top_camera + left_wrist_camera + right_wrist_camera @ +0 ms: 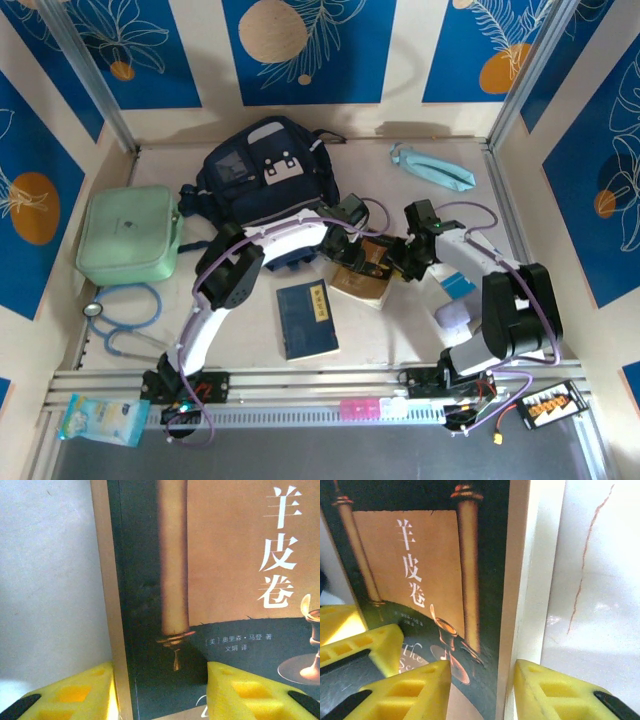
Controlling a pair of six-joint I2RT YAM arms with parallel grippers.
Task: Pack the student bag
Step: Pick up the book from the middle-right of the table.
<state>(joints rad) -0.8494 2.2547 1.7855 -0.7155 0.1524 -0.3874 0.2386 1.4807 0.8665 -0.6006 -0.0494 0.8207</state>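
**Both tools on the brown book, bag not yet loaded**

The student bag [262, 175] sits at the middle of the surface's [380, 340] far edge, and I can't tell from above whether its top is unzipped. I see nothing going into it, so I judge the packing to be at an early stage.

I have both arms at the brown book [365, 285], which lies flat just in front of the bag. The left tool [160, 695] stands part open across the book's left edge, with one finger out over the bare surface and the other above the cover. The right tool [482, 690] stands the same way across the opposite edge. Neither one shows a pinch on the book, which I take to be unlifted.

A lot is left outside the bag:
- a blue book [308, 318] toward the near edge
- the mint-green case [128, 238] at the left edge
- a stethoscope [125, 318] near the left corner
- a pale blue pouch [432, 167] toward the far right corner
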